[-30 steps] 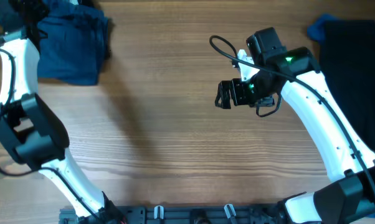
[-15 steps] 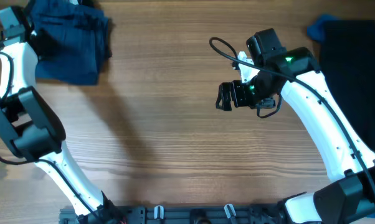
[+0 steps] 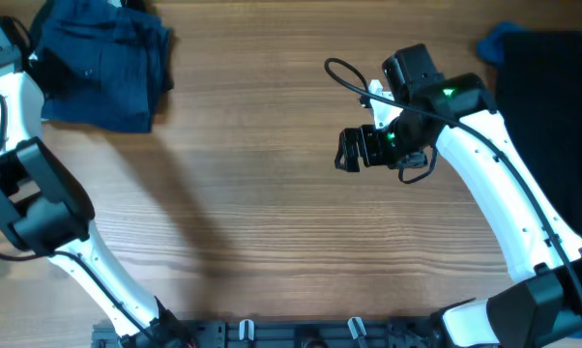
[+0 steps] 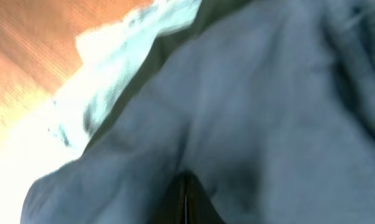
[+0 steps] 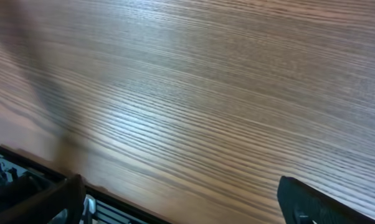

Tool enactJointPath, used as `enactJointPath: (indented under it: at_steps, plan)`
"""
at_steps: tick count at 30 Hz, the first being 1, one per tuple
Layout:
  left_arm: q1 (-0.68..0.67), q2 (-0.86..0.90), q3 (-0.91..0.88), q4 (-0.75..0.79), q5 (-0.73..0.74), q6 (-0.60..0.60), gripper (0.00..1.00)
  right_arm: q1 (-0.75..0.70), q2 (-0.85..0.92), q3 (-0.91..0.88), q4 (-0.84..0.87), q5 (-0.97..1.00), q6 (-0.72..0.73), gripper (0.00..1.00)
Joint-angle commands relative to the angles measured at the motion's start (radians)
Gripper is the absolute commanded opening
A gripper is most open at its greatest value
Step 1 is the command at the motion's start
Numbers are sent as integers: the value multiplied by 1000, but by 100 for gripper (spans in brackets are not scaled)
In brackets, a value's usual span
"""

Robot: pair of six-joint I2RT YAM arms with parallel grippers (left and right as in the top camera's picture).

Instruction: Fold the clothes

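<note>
A navy garment (image 3: 102, 68) lies crumpled at the table's far left corner. My left gripper (image 3: 32, 60) sits at its left edge. In the left wrist view blue-grey fabric (image 4: 250, 112) fills the frame and lies beneath the left gripper (image 4: 184, 202), whose jaws are pressed together on a fold of it. More clothes lie at the far right: a black garment (image 3: 552, 87) with a bright blue one (image 3: 494, 41) beside it. My right gripper (image 3: 349, 150) hovers open over bare wood mid-table. Its fingers (image 5: 50, 199) stand wide apart with nothing between them.
The wooden table (image 3: 252, 193) stretches between the two piles. A black cable (image 3: 344, 72) loops off the right arm. A dark rail with fittings (image 3: 301, 333) runs along the near edge and also shows in the right wrist view as a rail (image 5: 25, 174).
My left gripper has shut and moved down and nearer along the navy garment's left edge, and that edge now reaches further left. The right arm has not moved.
</note>
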State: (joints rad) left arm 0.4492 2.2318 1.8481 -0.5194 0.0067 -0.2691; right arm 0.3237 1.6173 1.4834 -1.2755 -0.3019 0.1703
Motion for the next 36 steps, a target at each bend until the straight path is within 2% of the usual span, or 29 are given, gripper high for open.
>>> enactJointPath:
  at_steps: [1, 7, 12, 17, 19, 23, 26, 31, 36]
  plan:
    - [-56, -139, -2, 83, 130, -9, 4, -1, -17, -5, 19, 17, -12, 99]
    - [-165, -97, -2, 211, 156, -10, 4, -1, -17, -5, 29, 17, -10, 100]
    - [-210, 25, -2, 309, 149, -47, 4, -1, -17, -5, 18, 17, -11, 99]
    - [-216, 182, -2, 481, 43, -87, 4, -1, -17, -5, 14, 18, -13, 100]
    - [-216, 218, -2, 553, -8, -87, 9, -1, -17, -5, 8, 18, -13, 99]
    - [-217, 193, -2, 607, -19, -69, 10, -1, -17, -5, 2, 18, -13, 99]
    - [-221, 113, -2, 606, -16, -50, 15, -1, -17, -5, 7, 29, -13, 99]
    - [-222, 13, -2, 607, -21, -49, 15, -1, -17, -5, 14, 33, -13, 100]
    - [-207, 19, -2, 612, -37, 5, 20, -1, -17, -5, 15, 35, -14, 99]
